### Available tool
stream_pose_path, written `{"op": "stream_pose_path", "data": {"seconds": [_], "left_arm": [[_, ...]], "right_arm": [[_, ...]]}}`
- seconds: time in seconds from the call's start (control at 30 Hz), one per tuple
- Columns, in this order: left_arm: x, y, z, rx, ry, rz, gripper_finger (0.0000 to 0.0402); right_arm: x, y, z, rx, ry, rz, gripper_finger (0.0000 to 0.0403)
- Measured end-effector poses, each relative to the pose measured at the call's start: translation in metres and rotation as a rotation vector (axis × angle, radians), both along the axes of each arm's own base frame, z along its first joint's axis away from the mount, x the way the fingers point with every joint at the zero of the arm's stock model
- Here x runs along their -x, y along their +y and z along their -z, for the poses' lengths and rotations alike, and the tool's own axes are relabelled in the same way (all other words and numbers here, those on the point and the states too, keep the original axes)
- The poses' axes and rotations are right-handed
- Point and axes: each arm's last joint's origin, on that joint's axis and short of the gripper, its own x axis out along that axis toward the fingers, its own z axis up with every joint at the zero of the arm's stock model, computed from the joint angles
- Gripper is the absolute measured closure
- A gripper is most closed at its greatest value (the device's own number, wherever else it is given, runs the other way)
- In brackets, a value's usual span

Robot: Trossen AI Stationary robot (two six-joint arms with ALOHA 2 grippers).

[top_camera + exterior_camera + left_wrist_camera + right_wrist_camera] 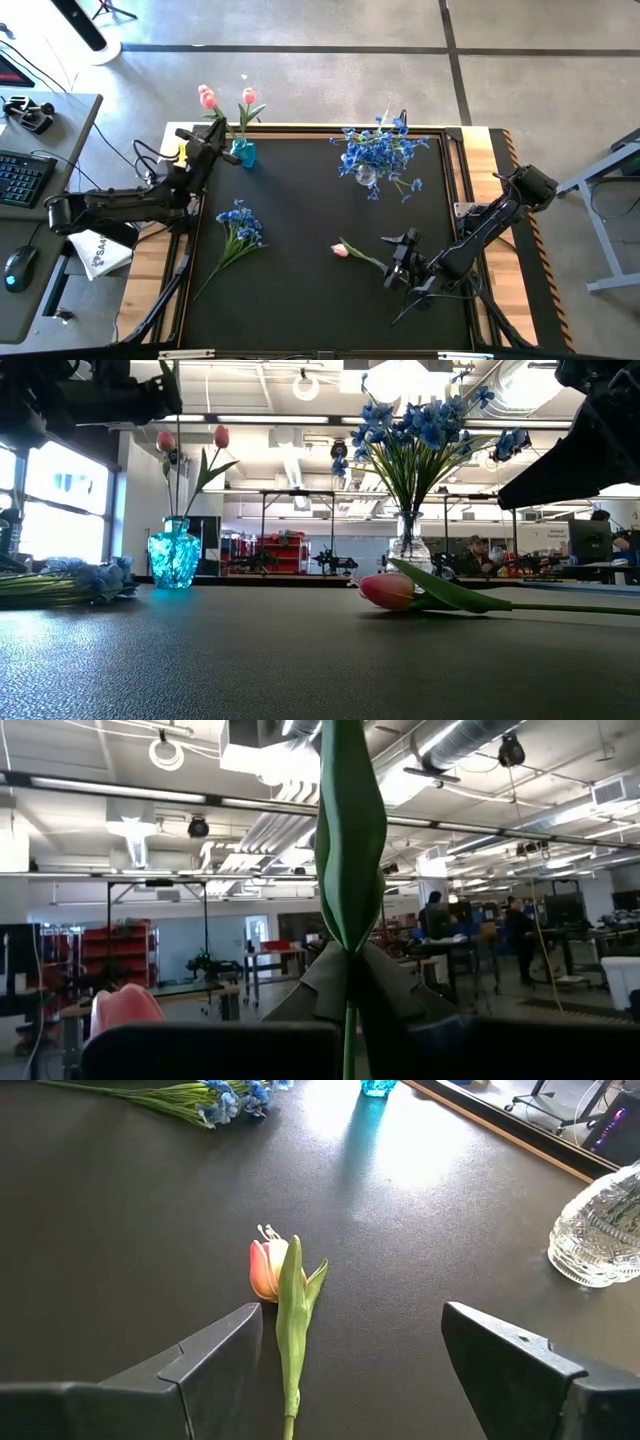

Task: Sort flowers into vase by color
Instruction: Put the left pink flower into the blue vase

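We see the flowers spread over the black mat of the counter point(300, 300). One pink tulip point(342, 250) lies flat a little right of centre in the high view, bloom toward the left, its stem running to the lower right. A loose blue bunch point(238, 222) lies left of centre, stems trailing to the lower left. At the upper left of the mat stands a turquoise vase point(243, 153) holding pink tulips point(208, 97); at the upper centre-right a clear glass vase point(366, 175) carries the other blue blossoms point(378, 150).

The right hand point(403, 257) hovers at the lower right of the mat, just beyond the lying tulip's stem end; in its wrist view its fingers point(200, 1355) stand wide apart, the tulip's stem running down between them, nearer one finger. The left hand point(205, 145) sits close beside the turquoise vase at the upper left; its wrist view shows a green stem and leaf point(349, 850) rising directly before it, but we cannot tell whether the fingers are clamped on it.

The mat has a wooden border, with striped tape on its right side. Left of the counter stands a desk with keyboard point(18, 180) and mouse point(18, 266). The floor is grey concrete. In the low view we look into a bright workshop with ceiling ducts, red racks and people at benches far back.
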Motion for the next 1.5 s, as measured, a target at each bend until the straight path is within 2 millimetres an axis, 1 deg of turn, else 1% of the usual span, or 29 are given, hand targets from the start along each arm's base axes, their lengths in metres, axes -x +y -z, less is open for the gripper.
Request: {"op": "stream_pose_path", "data": {"seconds": [0.17,0.37,0.6,0.83,1.0,1.13,1.33,1.5], "left_arm": [[0.000,0.002,0.001,0.020,-0.029,0.021,0.0398],[-0.002,0.003,0.004,0.038,-0.001,0.017,0.0389],[-0.002,0.004,0.007,0.086,0.016,-0.044,0.0387],[-0.002,0.005,0.008,0.100,-0.003,-0.036,0.0387],[-0.003,0.005,0.010,0.114,0.029,-0.038,0.0384],[-0.004,0.006,0.013,0.139,0.035,-0.044,0.0361],[-0.004,0.006,0.014,0.167,0.017,-0.053,0.0299],[-0.006,0.006,0.020,0.205,0.069,-0.063,0.0256]], "right_arm": [[0.000,0.000,0.000,0.000,0.000,0.000,0.0096],[0.000,0.000,0.000,0.001,0.000,0.000,0.0096],[0.000,0.000,0.000,0.001,0.000,0.000,0.0096],[0.000,0.000,0.000,0.001,0.000,0.000,0.0096],[0.000,0.000,0.000,0.001,0.000,0.000,0.0096],[0.000,0.000,0.000,0.001,0.000,0.000,0.0096],[0.000,0.000,0.000,0.001,0.000,0.000,0.0096],[0.000,0.000,0.000,-0.002,0.003,-0.003,0.0096]]}}
